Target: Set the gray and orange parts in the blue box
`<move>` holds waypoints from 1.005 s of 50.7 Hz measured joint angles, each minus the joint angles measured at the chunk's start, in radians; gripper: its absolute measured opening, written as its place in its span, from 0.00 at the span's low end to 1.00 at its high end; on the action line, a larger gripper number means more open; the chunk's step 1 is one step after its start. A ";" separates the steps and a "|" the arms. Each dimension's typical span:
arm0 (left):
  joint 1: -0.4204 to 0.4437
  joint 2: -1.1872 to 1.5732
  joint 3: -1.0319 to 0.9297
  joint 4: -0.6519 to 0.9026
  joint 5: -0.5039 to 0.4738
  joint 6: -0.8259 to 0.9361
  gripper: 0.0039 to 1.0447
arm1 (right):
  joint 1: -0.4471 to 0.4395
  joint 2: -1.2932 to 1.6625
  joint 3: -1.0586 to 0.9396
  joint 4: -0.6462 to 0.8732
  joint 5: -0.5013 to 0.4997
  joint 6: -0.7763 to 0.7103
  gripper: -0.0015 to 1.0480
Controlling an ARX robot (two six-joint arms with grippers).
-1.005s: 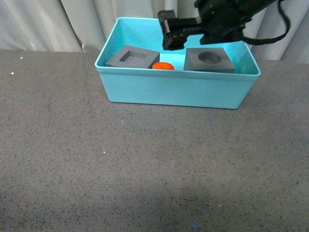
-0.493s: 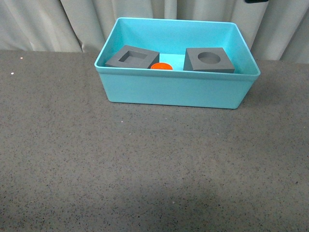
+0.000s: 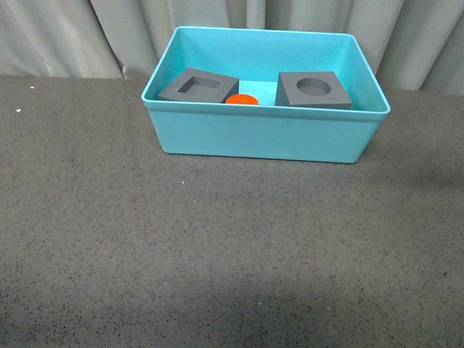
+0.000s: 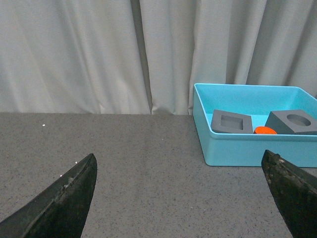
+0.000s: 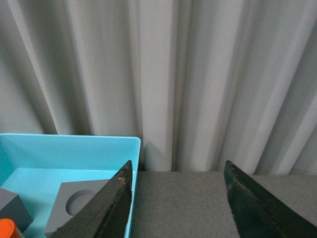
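1. We find the blue box [image 3: 264, 134] standing on the dark speckled table [image 3: 217, 246], at its far side, close to the grey curtain [image 3: 58, 36].
2. Inside the box we count 3 parts. The gray cube with the square recess [image 3: 199, 85] lies at the box's left end, tilted. The gray cube with the round recess [image 3: 313, 90] lies at the right end, well apart from the first.
3. The orange cylinder [image 3: 242, 100] lies between the 2 cubes, just beside the square-recess cube. Only its top shows above the near wall in the front view; we cannot read any marking on it.
4. Neither arm appears in the front view.
5. In the left wrist view, the left gripper [image 4: 190, 196] has its 2 fingers spread wide, with nothing between them. It looks across the table toward the box, which is well apart from it.
6. In the right wrist view, the right gripper [image 5: 178, 208] is only about half open, with nothing held. It sits beside the box's right end, with the round-recess cube visible in the box just past 1 finger [image 5: 106, 210].
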 joint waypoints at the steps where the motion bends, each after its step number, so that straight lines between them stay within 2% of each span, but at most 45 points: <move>1: 0.000 0.000 0.000 0.000 0.000 0.000 0.94 | -0.005 -0.016 -0.020 0.005 -0.003 0.002 0.46; 5: 0.000 0.000 0.000 0.000 0.000 0.000 0.94 | -0.020 -0.064 -0.082 0.017 -0.019 0.006 0.35; 13: 0.000 0.000 0.000 0.000 0.000 0.000 0.94 | -0.053 -0.193 -0.225 0.021 -0.055 0.006 0.00; 20: 0.000 0.000 0.000 0.000 0.000 0.000 0.94 | -0.076 -0.294 -0.302 -0.002 -0.076 0.010 0.01; 23: 0.000 0.000 0.000 0.000 0.000 0.000 0.94 | -0.116 -0.340 -0.332 -0.021 -0.138 0.010 0.01; 27: 0.000 0.000 0.000 0.000 0.000 0.000 0.94 | -0.144 -0.408 -0.366 -0.053 -0.142 0.010 0.01; 35: 0.000 0.000 0.000 0.000 0.000 0.000 0.94 | -0.146 -0.513 -0.412 -0.115 -0.144 0.010 0.01; 39: 0.000 0.000 0.000 0.000 0.000 0.000 0.94 | -0.146 -0.524 -0.448 -0.073 -0.144 0.010 0.01; 51: 0.000 0.000 0.000 0.000 0.000 0.000 0.94 | -0.146 -0.676 -0.483 -0.204 -0.146 0.010 0.01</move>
